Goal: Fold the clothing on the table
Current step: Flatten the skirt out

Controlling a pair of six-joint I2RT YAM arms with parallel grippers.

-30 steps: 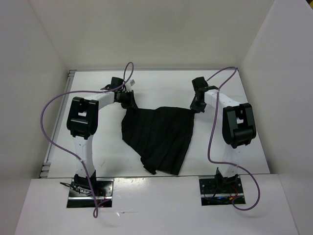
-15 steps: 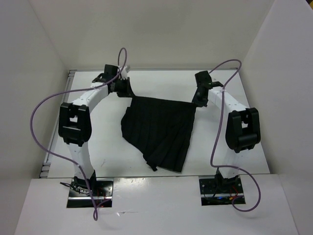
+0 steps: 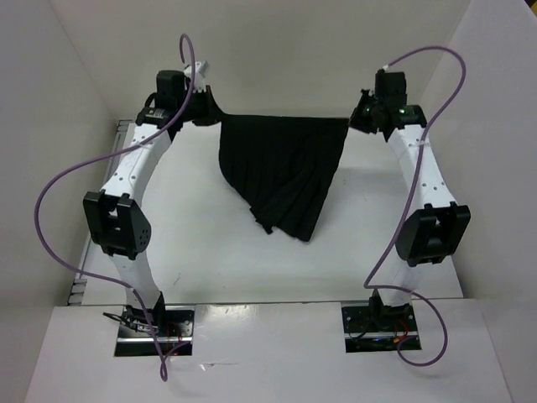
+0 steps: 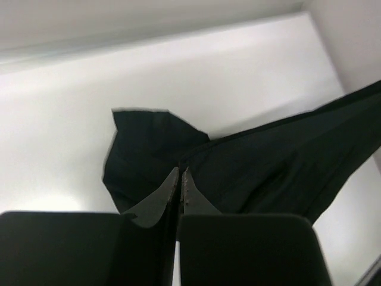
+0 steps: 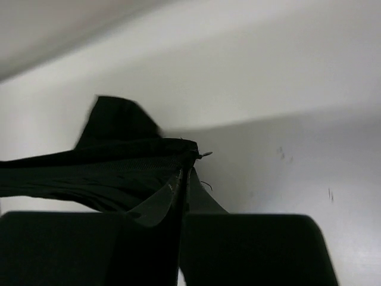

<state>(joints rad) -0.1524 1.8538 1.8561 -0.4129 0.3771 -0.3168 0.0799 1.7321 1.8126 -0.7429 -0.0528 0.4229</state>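
Two grippers, both clamped on one garment.

Left gripper (image 3: pixel 204 114): jaws pressed together on the left top corner of the black pleated skirt (image 3: pixel 281 168). In the left wrist view the fingertips (image 4: pixel 169 190) meet with only a hairline slit between them. Cloth is pinched there, and a loose flap of fabric pokes out past the tips.

Right gripper (image 3: pixel 361 117): jaws likewise together, biting the right top corner of the skirt. The right wrist view shows the fabric edge running in from the left and ending at the tips, with a few stray threads at that corner.

Skirt position: over the far part of the table (image 3: pixel 193 243). Its top edge is pulled taut and nearly straight, left to right, between the two grippers. Below that edge the cloth falls toward the near side and narrows to a bunched lower end slightly right of centre. Pleat lines fan down the panel. I cannot tell from above whether the lower end rests on the table or hangs clear.

Both arms reach out from their bases toward the far wall. A purple cable (image 3: pixel 46 197) loops beside each arm.
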